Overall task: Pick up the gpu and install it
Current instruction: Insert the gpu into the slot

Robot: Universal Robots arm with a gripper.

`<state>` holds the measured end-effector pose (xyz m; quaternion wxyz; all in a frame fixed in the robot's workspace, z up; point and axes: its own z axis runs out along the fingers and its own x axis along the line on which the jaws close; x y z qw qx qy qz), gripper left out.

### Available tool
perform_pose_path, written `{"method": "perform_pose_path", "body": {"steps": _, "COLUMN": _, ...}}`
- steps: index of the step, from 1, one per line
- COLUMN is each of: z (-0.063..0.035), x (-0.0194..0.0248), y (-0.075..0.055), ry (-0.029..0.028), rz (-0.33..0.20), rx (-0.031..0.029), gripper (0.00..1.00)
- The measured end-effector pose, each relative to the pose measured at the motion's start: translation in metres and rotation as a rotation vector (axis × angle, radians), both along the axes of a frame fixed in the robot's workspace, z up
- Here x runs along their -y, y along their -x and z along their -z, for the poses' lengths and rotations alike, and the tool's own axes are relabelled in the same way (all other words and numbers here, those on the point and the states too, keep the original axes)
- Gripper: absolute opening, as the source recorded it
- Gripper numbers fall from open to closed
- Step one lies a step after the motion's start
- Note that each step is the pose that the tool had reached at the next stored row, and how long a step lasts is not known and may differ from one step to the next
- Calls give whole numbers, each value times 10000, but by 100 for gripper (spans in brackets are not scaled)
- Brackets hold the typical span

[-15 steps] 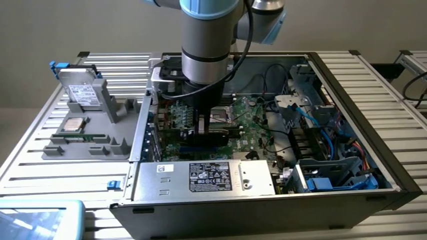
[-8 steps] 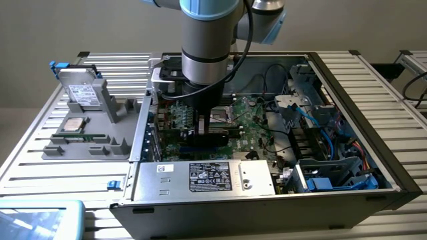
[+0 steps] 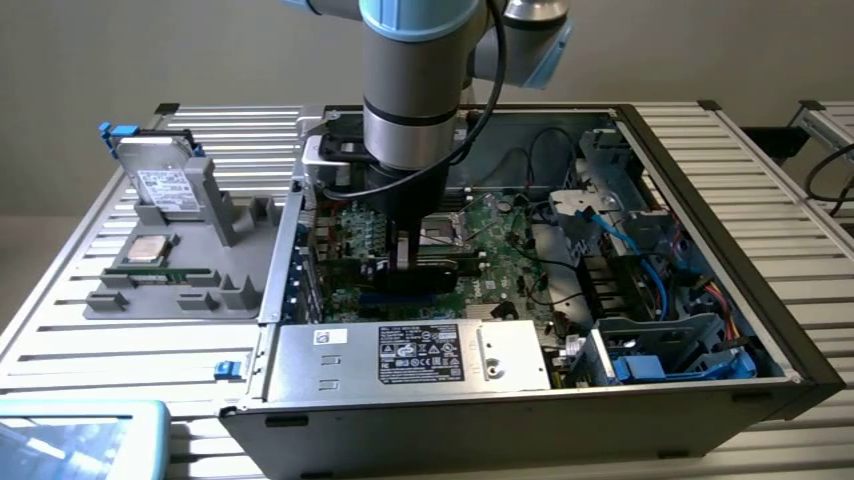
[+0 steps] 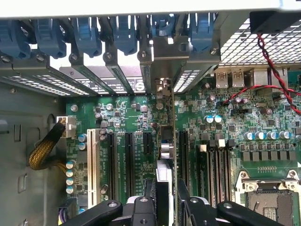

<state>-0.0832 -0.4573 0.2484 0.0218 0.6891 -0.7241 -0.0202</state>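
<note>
Gpu, exterior view: the gpu [image 3: 454, 268] is being held on edge low inside the open computer case [image 3: 787, 350], just above the green motherboard [image 3: 514, 235].
Grip, exterior view: the gpu is being clamped by the gripper [image 3: 404, 262], with the arm reaching straight down into the case.
Surroundings, exterior view: a labelled power supply [image 3: 414, 355] is being housed along the near wall of the case; a hard drive [image 3: 167, 185] is being carried upright on a grey tray [image 3: 174, 300] at the exterior view's left.
Gpu, wrist view: the gpu [image 4: 165, 150] is being seen edge-on, running from between the fingers to the metal slot covers [image 4: 117, 75] at the case's rear wall, beneath a row of blue clips [image 4: 122, 33].
Fingers, wrist view: the fingers [image 4: 146, 202] are being pressed against the card, one on each face.
Slots, wrist view: the card is being flanked by long black expansion slots [image 4: 128, 155]; whether it is seated in one cannot be told.
Socket, wrist view: a processor socket [image 4: 265, 197] is lying well apart from the card.
</note>
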Motion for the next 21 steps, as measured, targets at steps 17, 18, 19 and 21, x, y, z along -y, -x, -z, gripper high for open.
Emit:
{"method": "perform_pose_path", "body": {"steps": 17, "z": -4, "x": 22, "y": 0, "ry": 6, "rz": 0, "rx": 0, "gripper": 28}}
{"method": "perform_pose_path", "body": {"steps": 18, "z": -4, "x": 22, "y": 0, "ry": 7, "rz": 0, "rx": 1, "gripper": 28}}
{"method": "perform_pose_path", "body": {"steps": 19, "z": -4, "x": 22, "y": 0, "ry": 8, "rz": 0, "rx": 0, "gripper": 28}}
{"method": "perform_pose_path", "body": {"steps": 21, "z": -5, "x": 22, "y": 0, "ry": 9, "rz": 0, "rx": 0, "gripper": 28}}
